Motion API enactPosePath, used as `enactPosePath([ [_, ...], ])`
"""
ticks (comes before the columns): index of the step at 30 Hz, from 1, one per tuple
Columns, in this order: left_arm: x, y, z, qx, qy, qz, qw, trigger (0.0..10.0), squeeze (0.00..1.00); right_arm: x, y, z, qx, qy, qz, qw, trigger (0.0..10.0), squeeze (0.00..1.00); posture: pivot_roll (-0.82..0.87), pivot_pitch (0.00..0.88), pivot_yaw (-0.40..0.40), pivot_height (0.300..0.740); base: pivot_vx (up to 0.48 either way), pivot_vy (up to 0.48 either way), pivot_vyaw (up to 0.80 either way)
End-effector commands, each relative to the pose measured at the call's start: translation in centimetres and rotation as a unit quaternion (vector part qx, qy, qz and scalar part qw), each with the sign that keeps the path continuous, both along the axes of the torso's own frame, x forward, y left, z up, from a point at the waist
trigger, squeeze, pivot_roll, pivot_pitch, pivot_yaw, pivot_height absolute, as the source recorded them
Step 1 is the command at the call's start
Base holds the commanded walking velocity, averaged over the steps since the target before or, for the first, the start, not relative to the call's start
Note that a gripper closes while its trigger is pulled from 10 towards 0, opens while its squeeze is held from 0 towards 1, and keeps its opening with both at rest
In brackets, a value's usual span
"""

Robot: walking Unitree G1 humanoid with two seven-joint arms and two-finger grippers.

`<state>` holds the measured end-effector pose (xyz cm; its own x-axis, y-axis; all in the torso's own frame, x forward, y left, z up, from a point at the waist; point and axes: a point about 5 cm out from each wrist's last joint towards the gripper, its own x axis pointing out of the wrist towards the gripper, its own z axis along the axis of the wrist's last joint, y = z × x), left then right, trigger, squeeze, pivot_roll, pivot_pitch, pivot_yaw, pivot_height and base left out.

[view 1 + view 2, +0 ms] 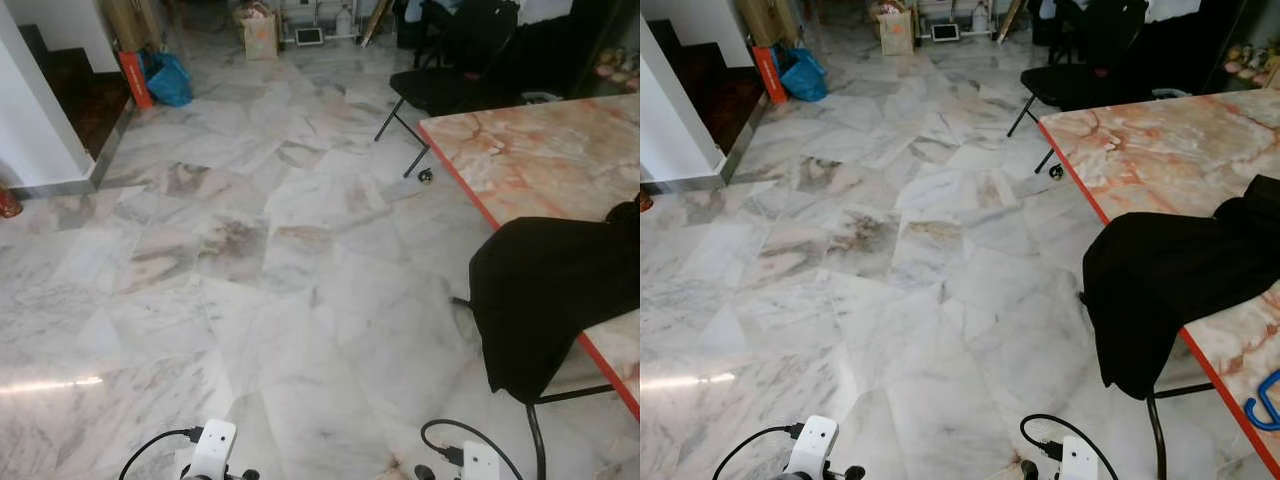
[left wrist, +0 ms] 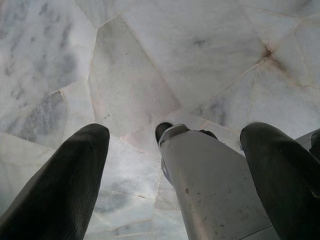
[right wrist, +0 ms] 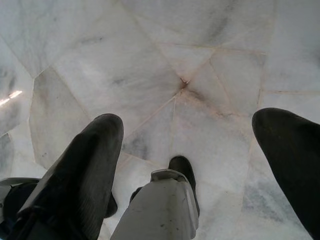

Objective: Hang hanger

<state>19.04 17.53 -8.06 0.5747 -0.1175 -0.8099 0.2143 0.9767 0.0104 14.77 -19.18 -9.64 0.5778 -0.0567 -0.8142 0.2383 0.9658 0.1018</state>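
Hanger [image 1: 1262,402], blue, lies at the near edge of the pink marble worktop [image 1: 1160,140], beside a draped black garment [image 1: 1170,285]. Left gripper [image 2: 175,165] and right gripper [image 3: 195,165] hang spread apart, empty, over the marble floor [image 1: 250,250].

Even, soft daylight fills the room before me, and the marble floor [image 1: 280,250] looks bright and sharp, with no motion blur. A thin streak of glare lies on the floor near my left arm. The black cloth [image 1: 550,300] on the surface [image 1: 530,150] reads as a flat dark mass with little detail. Beyond it, the far corner of the room sinks into shade. Below my wrists the floor tiles are crisp, while my left hand [image 2: 172,175] and right hand [image 3: 195,170] are dark, close and softly out of focus.
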Motion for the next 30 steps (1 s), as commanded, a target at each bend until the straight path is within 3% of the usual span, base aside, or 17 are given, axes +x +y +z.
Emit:
enactPosePath([
  [1,-0.26,0.41,-0.11,0.002,0.006,0.01,1.0,10.0,0.0,-0.22,-0.01,-0.09,-0.001,0.004,-0.008,1.0,10.0,0.0,-0.02,0.0,0.042,0.74,0.0,0.0,-0.77],
  [30,0.15,0.4,0.11,-0.003,0.001,0.008,1.0,10.0,0.0,-0.06,0.05,-0.04,-0.004,0.002,-0.014,1.0,10.0,0.0,-0.03,0.0,0.045,0.74,0.0,0.0,-0.77],
])
